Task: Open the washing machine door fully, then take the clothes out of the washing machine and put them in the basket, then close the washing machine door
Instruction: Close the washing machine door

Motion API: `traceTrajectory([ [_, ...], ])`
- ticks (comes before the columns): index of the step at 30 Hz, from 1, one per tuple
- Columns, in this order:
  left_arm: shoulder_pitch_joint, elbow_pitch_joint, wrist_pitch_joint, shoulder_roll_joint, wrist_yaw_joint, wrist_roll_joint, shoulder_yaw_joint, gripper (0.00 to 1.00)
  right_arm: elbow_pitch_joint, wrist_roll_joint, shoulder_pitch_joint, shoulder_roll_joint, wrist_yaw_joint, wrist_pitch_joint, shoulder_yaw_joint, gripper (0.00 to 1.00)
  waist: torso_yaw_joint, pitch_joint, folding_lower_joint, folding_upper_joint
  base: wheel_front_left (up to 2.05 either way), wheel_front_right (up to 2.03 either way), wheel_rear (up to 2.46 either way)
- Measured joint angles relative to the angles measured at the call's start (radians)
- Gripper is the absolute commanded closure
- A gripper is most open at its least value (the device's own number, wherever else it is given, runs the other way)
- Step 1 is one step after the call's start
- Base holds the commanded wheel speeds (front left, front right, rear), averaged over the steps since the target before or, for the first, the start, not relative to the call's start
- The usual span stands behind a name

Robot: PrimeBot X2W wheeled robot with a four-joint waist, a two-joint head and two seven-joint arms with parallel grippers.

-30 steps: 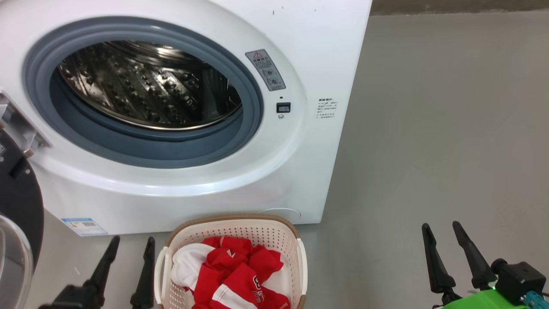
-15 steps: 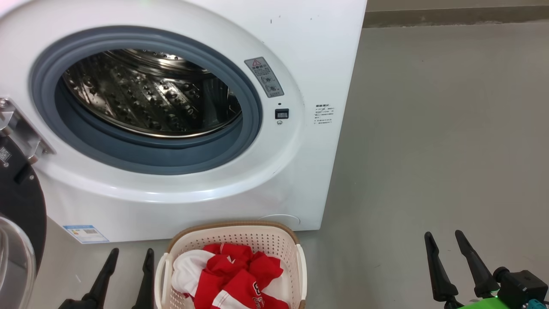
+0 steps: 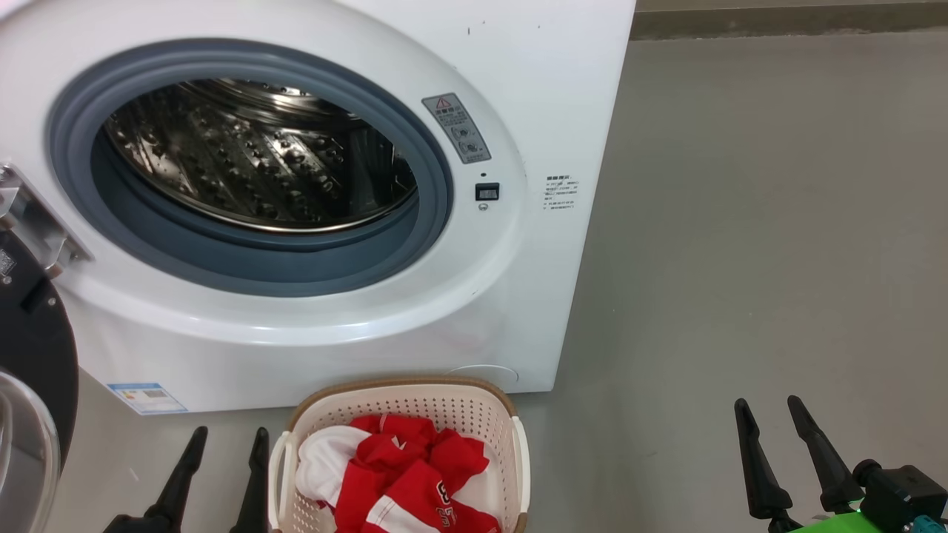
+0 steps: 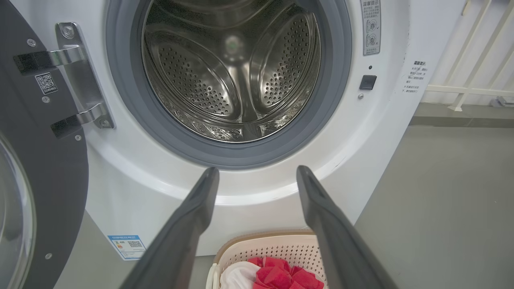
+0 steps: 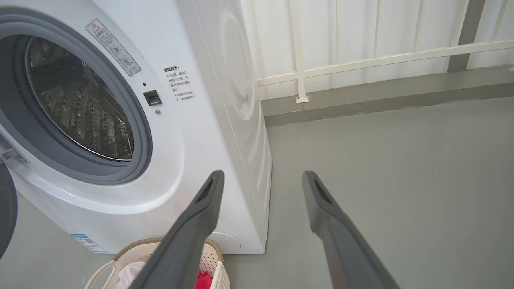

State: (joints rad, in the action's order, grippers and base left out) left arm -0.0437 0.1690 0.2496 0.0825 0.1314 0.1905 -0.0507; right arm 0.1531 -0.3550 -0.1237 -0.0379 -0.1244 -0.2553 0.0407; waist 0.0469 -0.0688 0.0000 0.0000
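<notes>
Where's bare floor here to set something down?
Wide bare floor right of the washing machine, beyond the right gripper. Crowded on the left: washing machine door, left gripper, and basket full of clothes.

Grey floor, low kerb and white railing

A smooth grey floor (image 3: 740, 222) runs back to a low grey kerb (image 5: 381, 96). On the kerb stands a white railing (image 5: 361, 65) of thin upright bars crossed by one long rail, with a small foot plate (image 5: 302, 98) on the kerb's top. Pale panelling (image 5: 401, 28) lies behind the bars, and a darker grey post (image 5: 464, 36) rises near one end.
</notes>
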Motion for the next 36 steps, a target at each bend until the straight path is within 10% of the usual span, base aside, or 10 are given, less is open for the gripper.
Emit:
traceTrajectory([
  [36, 0.002, -0.004, 0.000, 0.001, 0.000, 0.005, 0.022, 0.00, -0.005, 0.006, 0.001, 0.000, 0.000, 0.000, -0.001, 0.00, -0.019, -0.026, 0.0000, 0.0000, -0.57, 0.57, 0.00],
])
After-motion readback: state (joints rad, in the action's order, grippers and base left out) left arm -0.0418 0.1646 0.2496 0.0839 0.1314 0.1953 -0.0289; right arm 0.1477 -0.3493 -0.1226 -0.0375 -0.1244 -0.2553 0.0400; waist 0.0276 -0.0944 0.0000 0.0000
